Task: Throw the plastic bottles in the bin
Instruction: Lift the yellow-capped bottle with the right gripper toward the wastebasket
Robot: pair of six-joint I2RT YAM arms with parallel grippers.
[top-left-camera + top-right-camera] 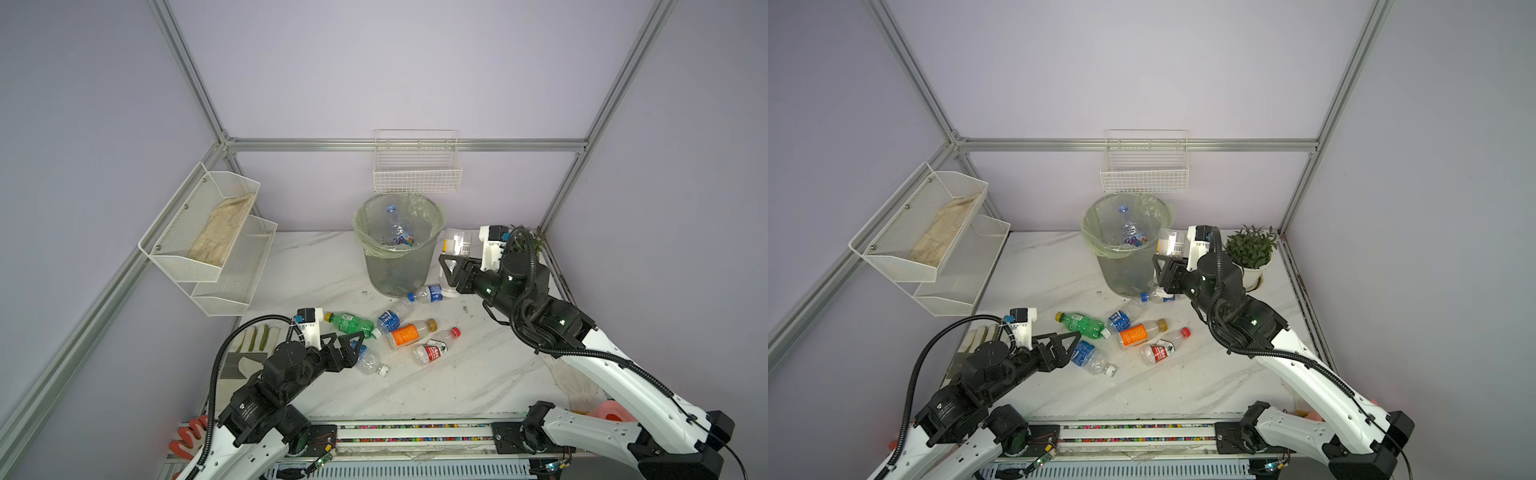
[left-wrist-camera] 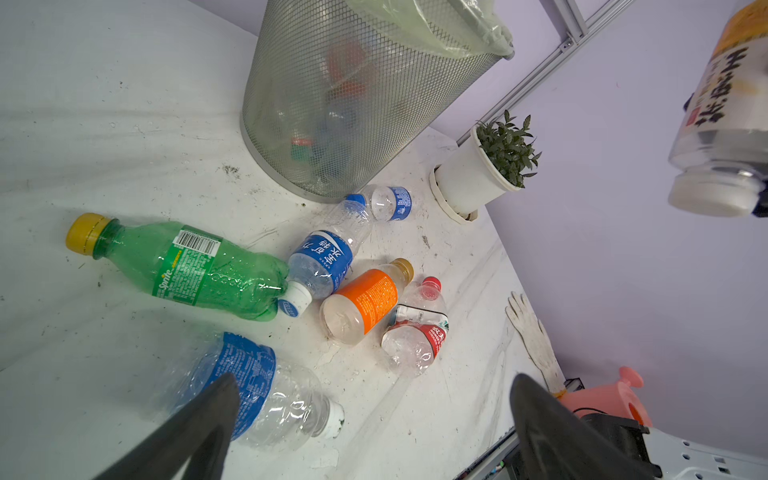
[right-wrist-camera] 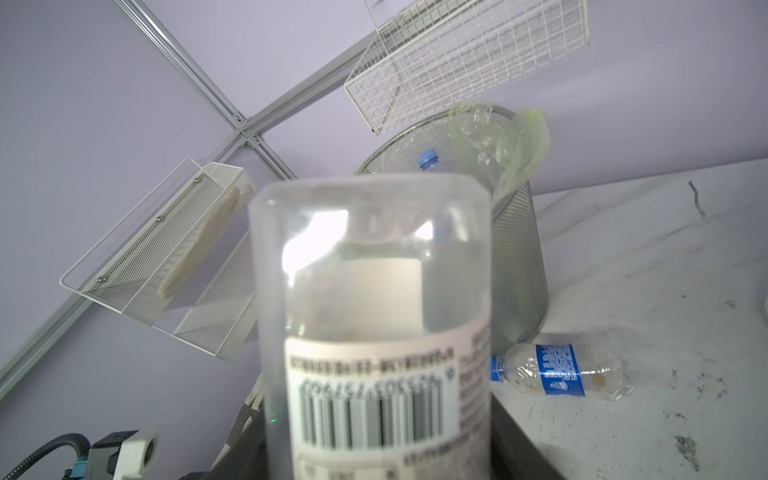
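**A:** In a top view, where is the right claw (image 1: 454, 266)?

**B:** At the bin's (image 1: 397, 266) 3 o'clock, clenched round a white-capped clear bottle (image 1: 457, 243). The bottle is cap down and held high beside the rim, probably so it clears the mesh.

**A:** And the left claw (image 1: 1064, 339)?

**B:** Spread wide over a blue-label bottle (image 1: 1090, 358) at the bin's 7 o'clock, likely lining up to straddle it.

**A:** Left wrist view?

**B:** That claw is empty. A Sprite bottle (image 2: 187, 266), an orange-label bottle (image 2: 365, 299) and a red-label bottle (image 2: 415, 332) lie clustered on the table (image 2: 83, 124).

**A:** Right wrist view?

**B:** The gripped bottle fills it, with the bin just behind.
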